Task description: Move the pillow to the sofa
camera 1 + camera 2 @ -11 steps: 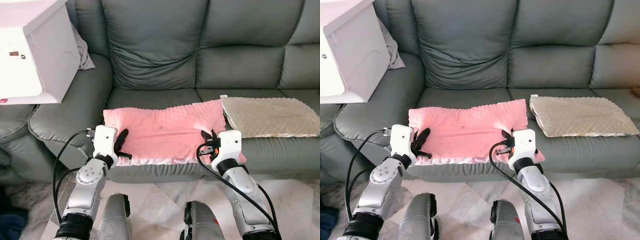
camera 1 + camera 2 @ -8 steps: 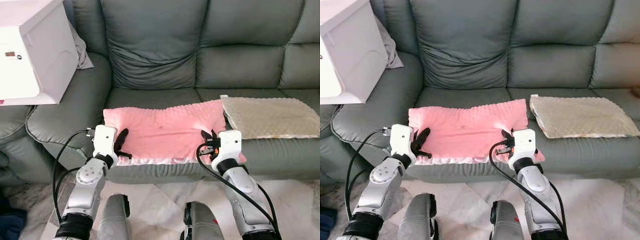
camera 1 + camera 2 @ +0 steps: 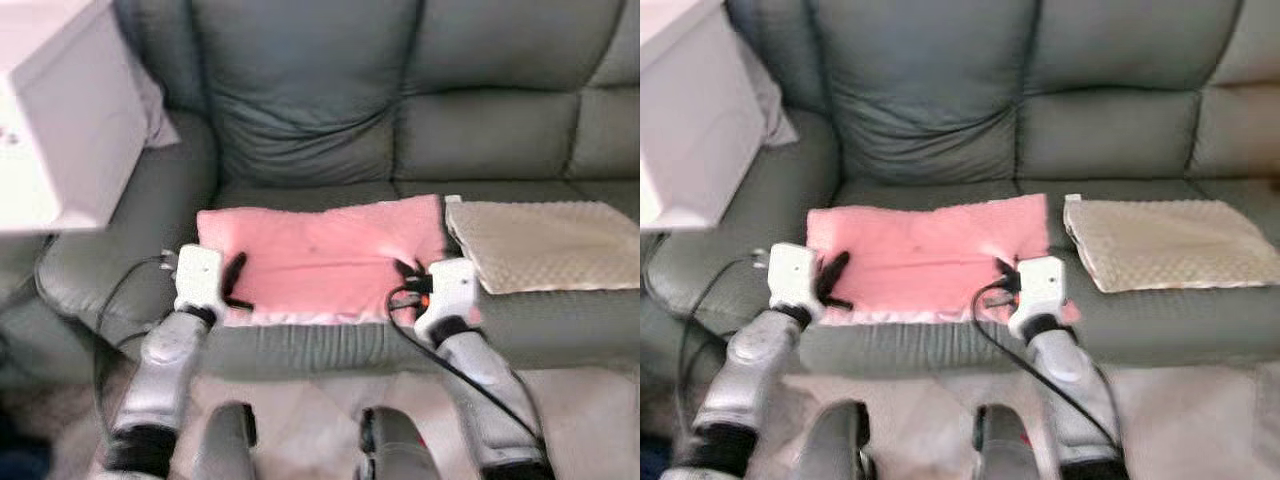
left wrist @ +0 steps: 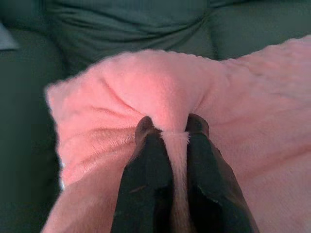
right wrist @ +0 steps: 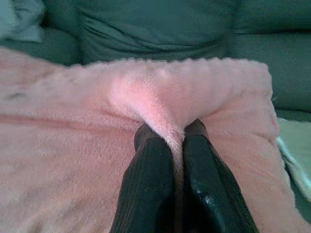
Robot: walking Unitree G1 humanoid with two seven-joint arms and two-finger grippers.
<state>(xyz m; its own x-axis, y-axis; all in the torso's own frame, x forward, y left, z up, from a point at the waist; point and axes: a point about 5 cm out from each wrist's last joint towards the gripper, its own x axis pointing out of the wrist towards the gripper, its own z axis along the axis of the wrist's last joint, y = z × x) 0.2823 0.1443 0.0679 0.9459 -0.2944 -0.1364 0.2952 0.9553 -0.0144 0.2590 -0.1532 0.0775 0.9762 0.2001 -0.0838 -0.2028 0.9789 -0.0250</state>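
While both arms reach forward toward the seat edge, the pink pillow [image 3: 320, 255] is held up in the air in front of the grey sofa [image 3: 400, 130], stretched between the two sets of fingers. The left gripper [image 4: 171, 130] has its fingers clamped together on a raised fold of pillow fabric near one end, and the right gripper [image 5: 171, 130] pinches a similar fold near the other. Just beyond the right gripper's outer side lies a beige pillow [image 3: 540, 243]; a white box [image 3: 55, 120] stands past the left one.
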